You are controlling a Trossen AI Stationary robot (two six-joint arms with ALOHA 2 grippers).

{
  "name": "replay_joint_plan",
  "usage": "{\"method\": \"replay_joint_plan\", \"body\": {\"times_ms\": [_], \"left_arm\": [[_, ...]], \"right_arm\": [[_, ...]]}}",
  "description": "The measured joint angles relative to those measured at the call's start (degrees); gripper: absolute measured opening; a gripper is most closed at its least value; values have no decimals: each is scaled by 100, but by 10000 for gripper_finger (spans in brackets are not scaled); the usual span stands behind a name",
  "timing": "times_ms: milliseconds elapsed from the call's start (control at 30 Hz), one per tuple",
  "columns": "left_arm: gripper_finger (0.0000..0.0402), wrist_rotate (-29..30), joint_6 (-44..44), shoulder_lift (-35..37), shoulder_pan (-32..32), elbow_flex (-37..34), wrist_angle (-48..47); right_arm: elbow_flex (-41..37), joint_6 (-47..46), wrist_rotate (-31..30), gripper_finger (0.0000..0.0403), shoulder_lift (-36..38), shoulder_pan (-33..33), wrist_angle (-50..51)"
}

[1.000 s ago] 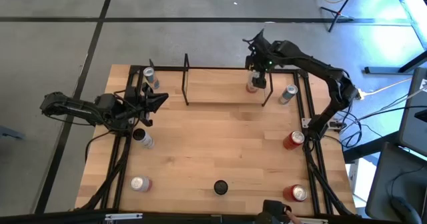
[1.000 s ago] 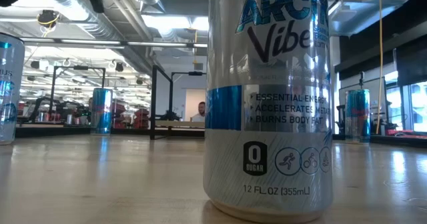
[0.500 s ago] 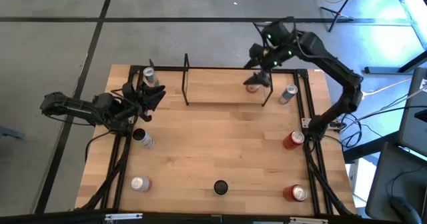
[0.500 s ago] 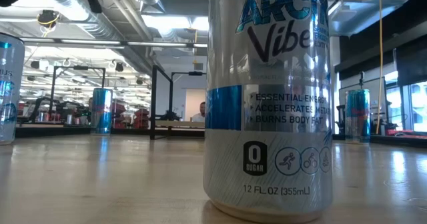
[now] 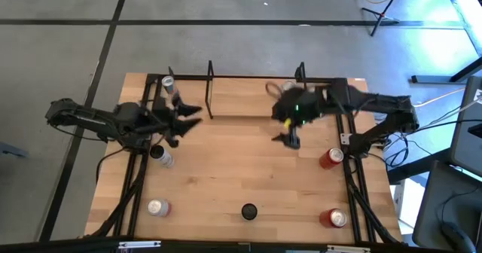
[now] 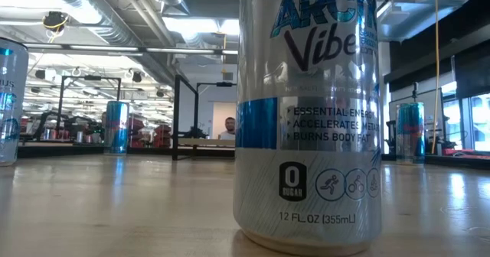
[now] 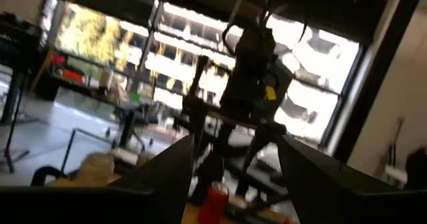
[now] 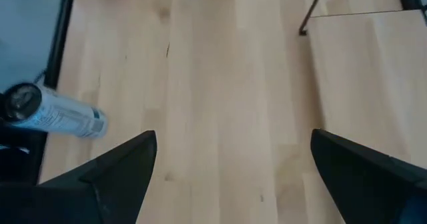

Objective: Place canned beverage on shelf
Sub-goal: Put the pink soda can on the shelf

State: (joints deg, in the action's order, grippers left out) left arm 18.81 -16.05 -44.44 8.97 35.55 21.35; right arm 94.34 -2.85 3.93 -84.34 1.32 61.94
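The shelf (image 5: 252,106), a narrow light-wood plank with black wire frames at its ends, stands at the table's far side. A canned beverage (image 5: 286,89) stands upright on the shelf's right end, partly hidden by my right arm. My right gripper (image 5: 289,137) (image 8: 232,136) hangs open over bare table just in front of the shelf's right end, fingers pointing down. My left gripper (image 5: 192,117) (image 7: 235,144) stands open near the shelf's left end, holding nothing. A silver can (image 5: 169,83) stands behind it at the far left.
A silver can (image 5: 160,156) (image 8: 57,116) stands upright at the left. More cans stand at the near left (image 5: 158,206), near middle (image 5: 248,211) (image 6: 306,112), right (image 5: 331,158) and near right (image 5: 335,218). Black rails run along both table sides.
My right gripper, open throughout, has risen from the can on the shelf's right end, then swung toward the table's near edge and come down over the table in front of the shelf. The can stays on the shelf. My left gripper has opened and moved slightly toward the right.
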Motion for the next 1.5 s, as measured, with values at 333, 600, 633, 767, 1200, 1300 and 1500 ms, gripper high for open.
{"method": "replay_joint_plan", "body": {"times_ms": [333, 600, 633, 767, 1200, 1300, 1500], "left_arm": [[212, -287, -231, -1958, 929, 3173, -4413], [212, -152, -2017, -3045, 1843, 4821, -6880], [212, -205, -2362, -3131, 1960, 4898, -7069], [212, -449, -3441, -3275, 2367, 4938, -7174], [252, -1119, -5166, -3541, 2701, 4940, -8237], [283, -1432, -5646, -3641, 2825, 4940, -8757], [319, -1692, -6212, -3803, 3101, 4938, -9121]], "right_arm": [[-672, -1414, -1100, 381, 190, 1828, 146], [-1005, -2416, -2060, 381, 234, 3256, 230], [-1044, -2507, -2096, 381, 234, 3369, 191], [-1226, -2731, -2208, 381, 232, 3694, 68], [-1584, -3150, -1984, 381, 232, 3823, -225], [-1582, -3268, -1979, 381, 232, 3823, -223], [-1582, -3291, -2001, 381, 232, 3819, -213]]}}
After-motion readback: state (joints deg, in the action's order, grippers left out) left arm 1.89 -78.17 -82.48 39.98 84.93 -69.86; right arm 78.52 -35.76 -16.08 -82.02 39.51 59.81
